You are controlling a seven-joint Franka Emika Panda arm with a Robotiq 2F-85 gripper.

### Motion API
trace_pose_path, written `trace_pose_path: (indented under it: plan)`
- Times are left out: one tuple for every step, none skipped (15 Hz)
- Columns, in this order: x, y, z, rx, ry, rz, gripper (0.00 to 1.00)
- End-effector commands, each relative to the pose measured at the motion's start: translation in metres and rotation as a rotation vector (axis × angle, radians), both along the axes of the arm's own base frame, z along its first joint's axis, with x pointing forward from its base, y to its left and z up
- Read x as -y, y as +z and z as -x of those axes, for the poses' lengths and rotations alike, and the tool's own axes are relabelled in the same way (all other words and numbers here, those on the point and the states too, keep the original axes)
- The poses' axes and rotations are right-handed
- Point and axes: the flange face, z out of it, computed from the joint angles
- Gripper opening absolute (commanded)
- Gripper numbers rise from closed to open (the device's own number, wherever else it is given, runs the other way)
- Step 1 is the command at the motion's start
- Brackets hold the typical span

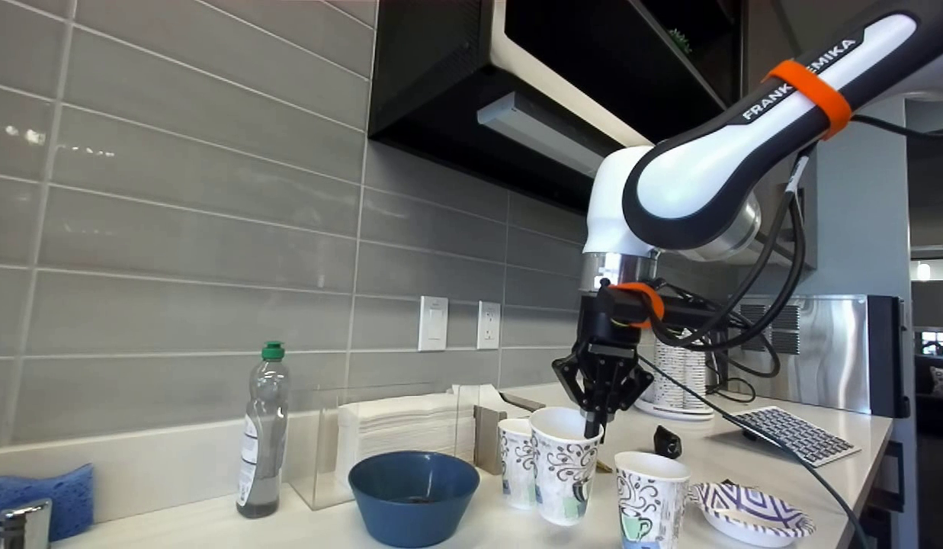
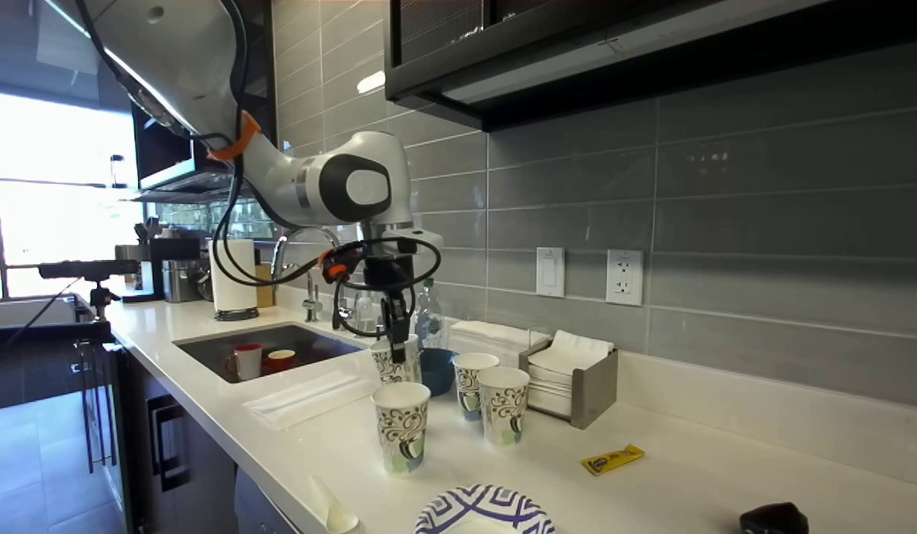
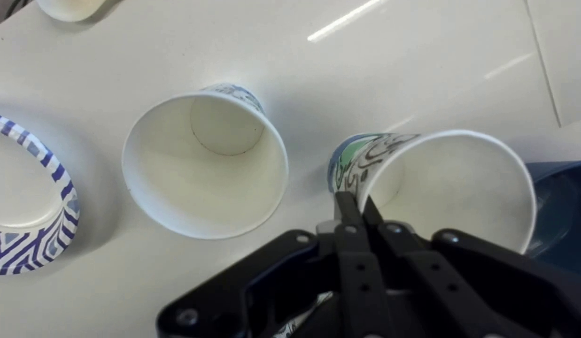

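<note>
Pincer [image 3: 358, 203] nearly closed, clamping 1 paper cup [image 1: 564, 469] by rim; mouth up, long axis near vertical.

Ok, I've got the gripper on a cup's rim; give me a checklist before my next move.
1. Gripper closed on the patterned paper cup: ok, clamping its wall at the rim.
2. Cup's base off the counter: cannot tell from these views.
3. Gap to the blue bowl: ok, apart in an exterior view.
4. Gap to the neighboring paper cup: ok, apart in the wrist view.
5. Neighboring paper cup upright: ok.
6. Unblocked wrist view into the gripped cup: not ok, the gripper hides part.
</note>
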Motion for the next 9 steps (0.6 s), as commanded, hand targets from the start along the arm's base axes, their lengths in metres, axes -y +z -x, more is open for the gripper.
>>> trace_pose_path:
  plan:
    - [0.011, 0.028, 0.002, 0.041, -0.019, -0.022, 0.01]
    - [0.014, 0.037, 0.001, 0.05, -0.022, -0.017, 0.01]
    - [0.016, 0.046, 0.001, 0.061, -0.024, -0.013, 0.01]
    - [0.018, 0.052, 0.0, 0.069, -0.023, 0.0, 0.01]
    - [0.013, 0.034, -0.003, 0.058, -0.024, -0.004, 0.01]
    - [0.014, 0.04, -0.003, 0.067, -0.025, -0.005, 0.03]
    - [0.014, 0.039, -0.003, 0.066, -0.025, -0.005, 0.03]
    - [0.013, 0.038, -0.003, 0.063, -0.024, -0.004, 0.03]
    - [0.013, 0.036, -0.003, 0.06, -0.023, -0.004, 0.03]
